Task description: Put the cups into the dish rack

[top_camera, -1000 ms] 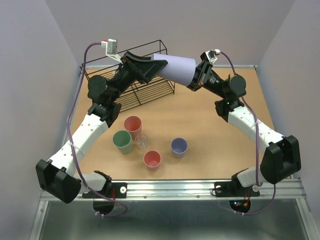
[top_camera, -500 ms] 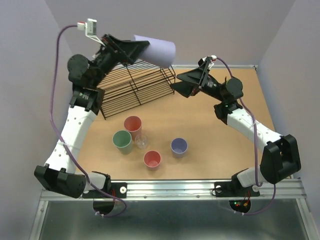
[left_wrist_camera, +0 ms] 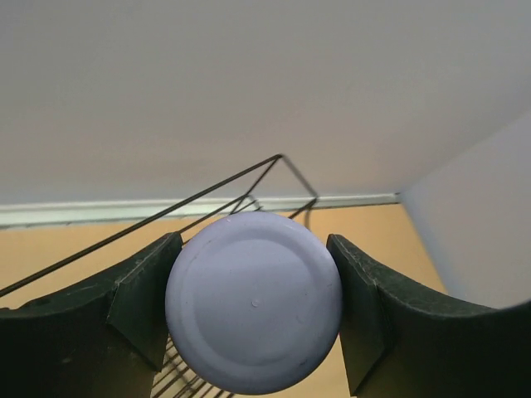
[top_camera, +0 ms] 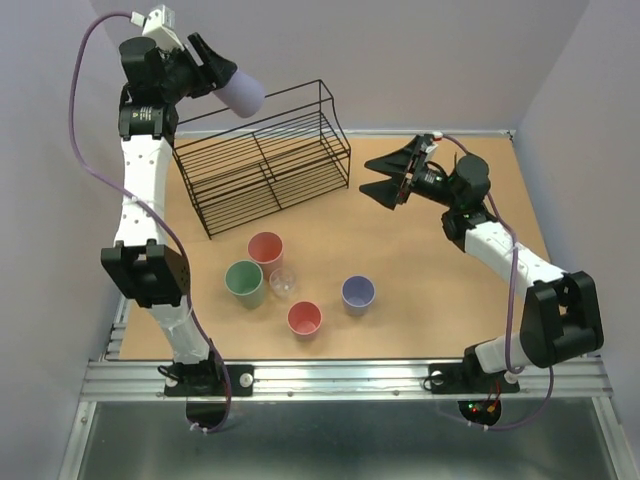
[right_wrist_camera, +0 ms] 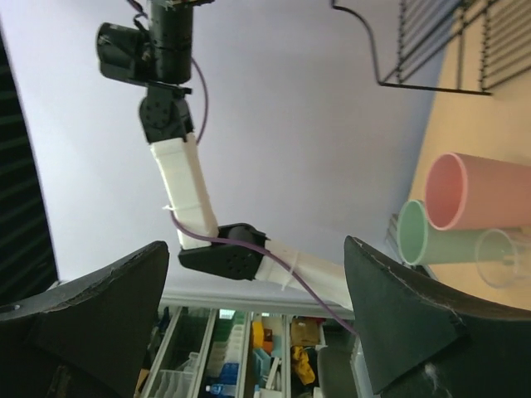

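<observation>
My left gripper [top_camera: 221, 77] is raised high over the far left corner and is shut on a lavender cup [top_camera: 246, 94]. The cup's round base [left_wrist_camera: 253, 303] faces the left wrist camera, squeezed between both fingers [left_wrist_camera: 139, 300]. The black wire dish rack [top_camera: 265, 160] stands below it, tilted on the table. My right gripper [top_camera: 386, 176] hangs open and empty to the right of the rack. On the table stand a pink cup [top_camera: 265, 248], a green cup [top_camera: 243, 280], a small clear cup [top_camera: 283, 282], a second pink cup [top_camera: 305, 318] and a lavender cup [top_camera: 358, 292].
In the right wrist view the open right gripper [right_wrist_camera: 257, 323] looks along the table past the pink cup [right_wrist_camera: 473, 191], green cup [right_wrist_camera: 431, 236] and clear cup [right_wrist_camera: 506, 257] toward the left arm [right_wrist_camera: 178, 182]. The rack's corner [right_wrist_camera: 440, 41] shows at top.
The right gripper let go of the lavender cup, opened wide and drew back to the right. The left arm moved the cup down and leftward, above the rack's far left end.
</observation>
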Controlling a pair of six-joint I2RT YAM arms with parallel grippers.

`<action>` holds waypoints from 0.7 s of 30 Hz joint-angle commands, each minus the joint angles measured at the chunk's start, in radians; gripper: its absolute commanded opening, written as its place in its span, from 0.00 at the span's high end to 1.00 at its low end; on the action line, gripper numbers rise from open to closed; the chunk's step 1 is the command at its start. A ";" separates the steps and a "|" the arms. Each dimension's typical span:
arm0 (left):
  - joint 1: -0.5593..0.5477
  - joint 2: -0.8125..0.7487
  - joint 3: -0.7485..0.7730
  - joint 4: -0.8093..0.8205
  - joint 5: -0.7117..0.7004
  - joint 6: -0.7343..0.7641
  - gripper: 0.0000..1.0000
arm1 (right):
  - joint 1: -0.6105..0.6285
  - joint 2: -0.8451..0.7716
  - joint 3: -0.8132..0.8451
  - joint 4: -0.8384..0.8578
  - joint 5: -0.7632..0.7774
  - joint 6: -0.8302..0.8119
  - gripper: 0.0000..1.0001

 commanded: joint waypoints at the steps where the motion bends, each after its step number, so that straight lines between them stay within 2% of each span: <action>1: 0.027 0.041 0.106 -0.126 -0.080 0.156 1.00 | -0.004 -0.023 0.084 -0.256 -0.059 -0.175 0.09; 5: 0.035 0.150 0.235 -0.207 -0.123 0.198 1.00 | -0.011 0.014 0.148 -0.353 -0.089 -0.238 0.09; 9: 0.036 0.231 0.311 -0.236 -0.142 0.217 1.00 | -0.030 0.038 0.174 -0.355 -0.118 -0.237 0.09; 14: 0.041 0.254 0.336 -0.254 -0.171 0.241 1.00 | -0.041 0.061 0.184 -0.356 -0.138 -0.240 0.09; 21: 0.062 0.287 0.333 -0.253 -0.116 0.219 1.00 | -0.044 0.089 0.185 -0.353 -0.152 -0.240 0.09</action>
